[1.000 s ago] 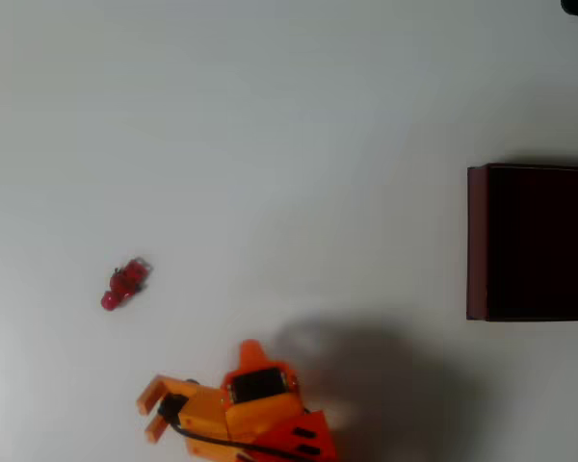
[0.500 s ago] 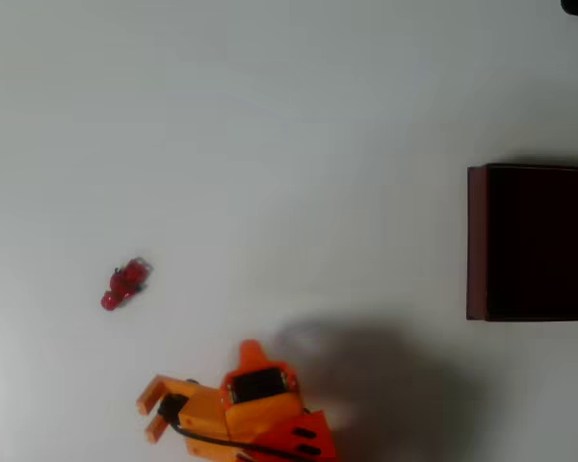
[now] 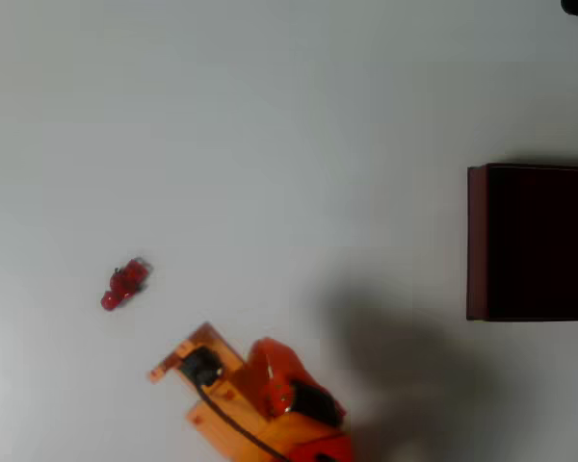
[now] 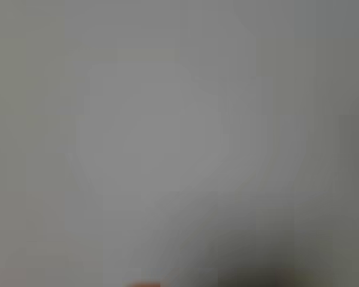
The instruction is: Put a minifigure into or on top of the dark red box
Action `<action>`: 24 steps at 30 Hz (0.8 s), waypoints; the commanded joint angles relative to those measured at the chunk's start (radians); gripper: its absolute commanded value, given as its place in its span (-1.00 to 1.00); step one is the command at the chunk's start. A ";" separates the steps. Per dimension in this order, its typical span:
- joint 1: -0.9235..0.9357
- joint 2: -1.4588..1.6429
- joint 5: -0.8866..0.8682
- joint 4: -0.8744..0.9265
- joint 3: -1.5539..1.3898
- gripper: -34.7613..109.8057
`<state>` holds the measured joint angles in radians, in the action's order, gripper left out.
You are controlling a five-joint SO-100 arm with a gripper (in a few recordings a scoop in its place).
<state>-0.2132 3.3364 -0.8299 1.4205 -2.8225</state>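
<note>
Scene: overhead view of a plain pale tabletop (image 3: pixel 270 115) with one orange robot arm entering from the bottom edge
Minifigure: the minifigure (image 3: pixel 124 284) lies flat on the tabletop at the left, a tiny bright red figure with a small grey bit at its upper-right end
Minifigure axis: its long axis runs on a diagonal, from lower left to upper right in the overhead view; the rounded red end points lower left, the grey end upper right
Tool: the tool (image 3: pixel 180 347) sits near the bottom of the overhead view, its tip aimed up and to the left
Tool state: nothing is held in it; whether its fingers are parted or closed I cannot tell from this angle
Key relation: the minifigure lies up and to the left of the tool tip, near but clearly apart, with bare tabletop between them
Dark red box: the dark red box (image 3: pixel 477 241) stands at the right edge, well apart from both, its dark inside facing up
Wrist view: a blurred grey field, nothing clear enough to read
Judgement: the coming reach looks to be a short travel up and left, with the fingers needing to close across the figure's diagonal body
</note>
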 commanded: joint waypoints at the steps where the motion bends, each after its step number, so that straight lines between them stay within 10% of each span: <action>1: -0.025 0.014 -0.104 0.032 0.092 -0.39; 24: -0.261 0.018 -1.310 0.121 -0.012 -0.25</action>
<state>-0.4357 3.3487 -2.0203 1.5294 -2.8072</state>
